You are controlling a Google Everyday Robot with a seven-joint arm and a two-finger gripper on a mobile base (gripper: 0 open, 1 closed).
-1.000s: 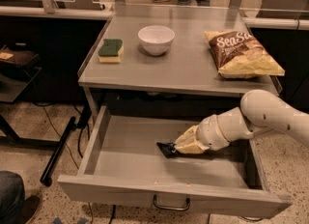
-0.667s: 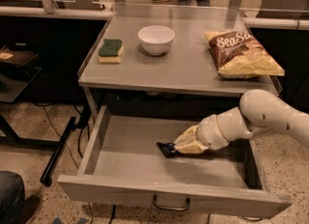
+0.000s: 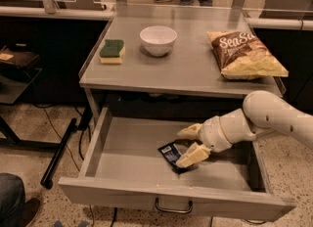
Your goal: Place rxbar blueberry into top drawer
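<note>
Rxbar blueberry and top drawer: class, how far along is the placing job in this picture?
Done: the top drawer stands pulled open, and the rxbar blueberry rests inside, on its floor. In hand: the gripper is inside the drawer with its fingers spread, the lower one touching or just over the bar. Left: probably only lifting the gripper clear, since the task names no closing.

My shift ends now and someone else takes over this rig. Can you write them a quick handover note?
The end effector is inside the open top drawer, right of centre, with its fingers spread apart.
The rxbar blueberry lies on the drawer floor against the lower finger; it does not look clamped.
Done: the bar is in the drawer.
Left: lift the arm out without dragging the bar.
On the tabletop: sponge, white bowl, chip bag.
</note>
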